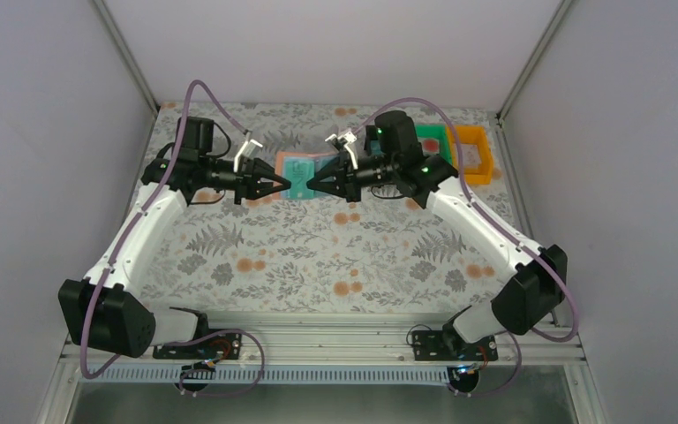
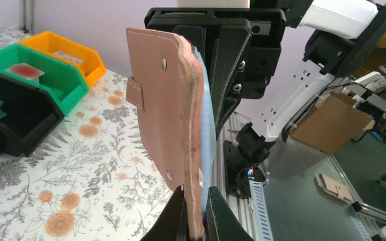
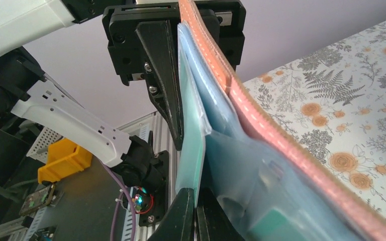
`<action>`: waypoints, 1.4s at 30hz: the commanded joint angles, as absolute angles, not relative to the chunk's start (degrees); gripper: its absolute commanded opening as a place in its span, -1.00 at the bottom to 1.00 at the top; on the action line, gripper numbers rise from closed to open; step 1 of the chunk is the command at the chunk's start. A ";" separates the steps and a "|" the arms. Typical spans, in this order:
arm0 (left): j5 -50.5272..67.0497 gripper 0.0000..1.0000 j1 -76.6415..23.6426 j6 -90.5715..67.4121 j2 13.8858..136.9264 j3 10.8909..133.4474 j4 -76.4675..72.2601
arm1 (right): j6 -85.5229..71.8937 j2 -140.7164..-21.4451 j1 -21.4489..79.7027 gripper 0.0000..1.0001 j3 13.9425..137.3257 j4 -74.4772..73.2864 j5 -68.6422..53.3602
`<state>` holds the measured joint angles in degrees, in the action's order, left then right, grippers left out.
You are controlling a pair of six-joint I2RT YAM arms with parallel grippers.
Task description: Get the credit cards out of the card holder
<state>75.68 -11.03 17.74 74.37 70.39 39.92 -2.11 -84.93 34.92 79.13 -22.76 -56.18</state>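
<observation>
Salmon-tan card holder (image 2: 163, 105) is held upright above the desk (image 2: 95, 165). The left fingers (image 2: 177, 221) are clenched on its edge. The right fingers (image 3: 180, 216) pinch a teal credit card (image 3: 190, 150) in its blue pocket. The green bin (image 2: 68, 93) holds a reddish piece, and the orange bin (image 2: 93, 68) holds a pale flat one.

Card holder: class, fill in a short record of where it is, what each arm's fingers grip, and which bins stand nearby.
card holder: held up off the table, between both arms
left gripper: fingers shut on the holder's salmon edge
right gripper: fingers shut on a teal card by the light blue inside
bins: black bin, green bin, orange bin, side by side
</observation>
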 commanded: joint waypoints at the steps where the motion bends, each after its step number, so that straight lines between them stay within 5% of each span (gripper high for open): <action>1: 79.52 -0.89 -11.48 19.59 72.95 70.28 39.56 | 1.34 -82.91 34.57 -0.92 81.50 -27.42 -52.81; 14: 80.32 -0.74 -11.43 19.86 73.12 70.24 39.77 | 1.71 -81.74 33.05 -0.91 82.78 -30.64 -51.58; 18: 79.76 -0.94 -11.44 19.54 73.12 70.31 39.65 | 3.27 -81.59 32.92 -0.92 83.23 -32.52 -50.36; 28: 73.27 -0.95 -10.56 12.39 73.12 67.29 33.80 | 4.34 -79.01 26.32 -0.92 81.50 -35.99 -47.92; 42: 66.42 -0.95 -6.03 -16.45 85.79 44.67 3.01 | -0.38 -75.29 19.25 -0.92 80.48 -38.12 -36.96</action>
<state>68.31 -5.65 -7.73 79.48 46.61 13.56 0.43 -76.27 19.25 81.19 -37.56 -37.65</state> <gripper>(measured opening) 0.056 0.046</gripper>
